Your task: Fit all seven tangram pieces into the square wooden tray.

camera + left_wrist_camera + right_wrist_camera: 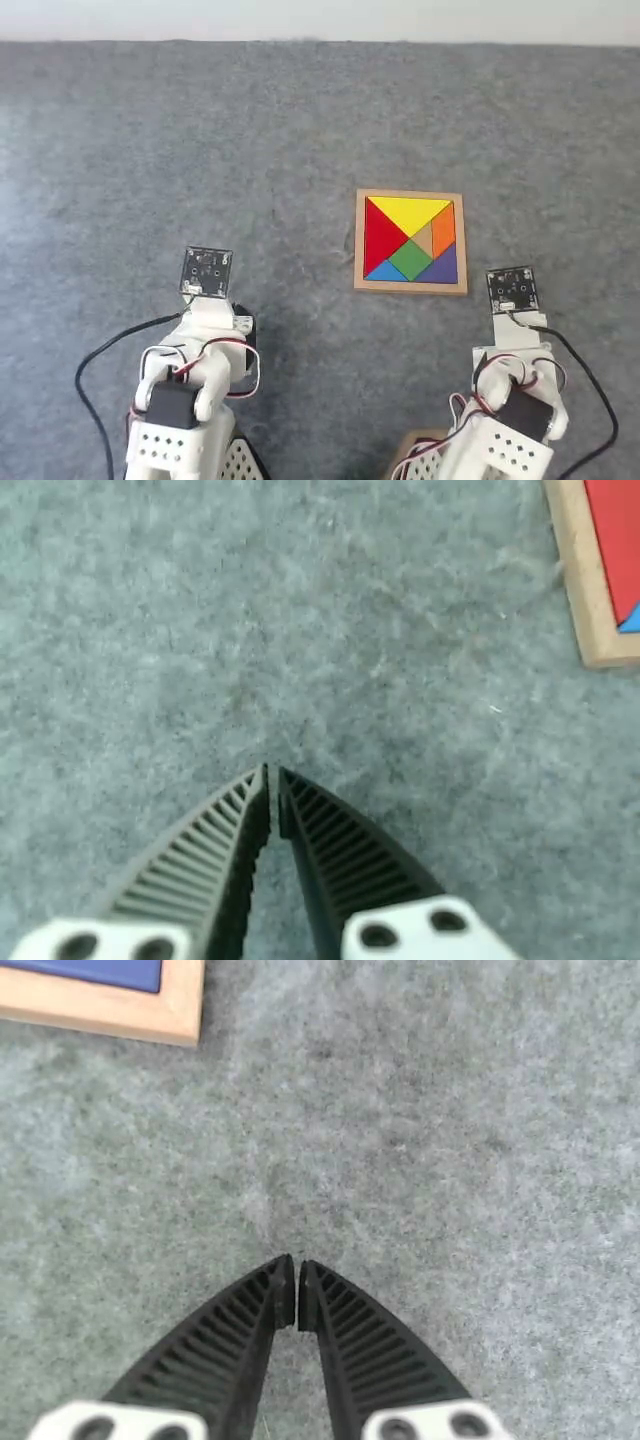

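Grey felt (pixel 200 130) covers the whole table. From the high view my two arms sit at its near edge, the left arm (pixel 195 350) well apart from the tray (pixel 361 240) and the right arm (pixel 515 390) just short of the tray's near right corner. That high view lays out the full square: all seven pieces lie flat inside the wooden rim, filling it edge to edge. A yellow triangle (pixel 408 213) spans the far side and a red triangle (pixel 383 240) fills the left side, the two meeting at the centre. An orange piece (pixel 444 238) runs down the right edge, and a small tan triangle (pixel 424 240) sits between it and the centre. A green square (pixel 410 258) stands on its point below the centre, a blue triangle (pixel 385 270) takes the near left corner and a purple piece (pixel 440 268) the near right. My left wrist view adds the close look: my left gripper (pixel 273 773) hangs over the felt with its ribbed jaws closed tip to tip, nothing between them. At that view's edge a corner of the tray shows, with red and a sliver of blue inside the rim. My right wrist view does the same for my right gripper (pixel 297 1262): jaws pressed together, empty, above the felt, with a tray corner and the purple piece beyond the tips. Neither gripper touches the tray.
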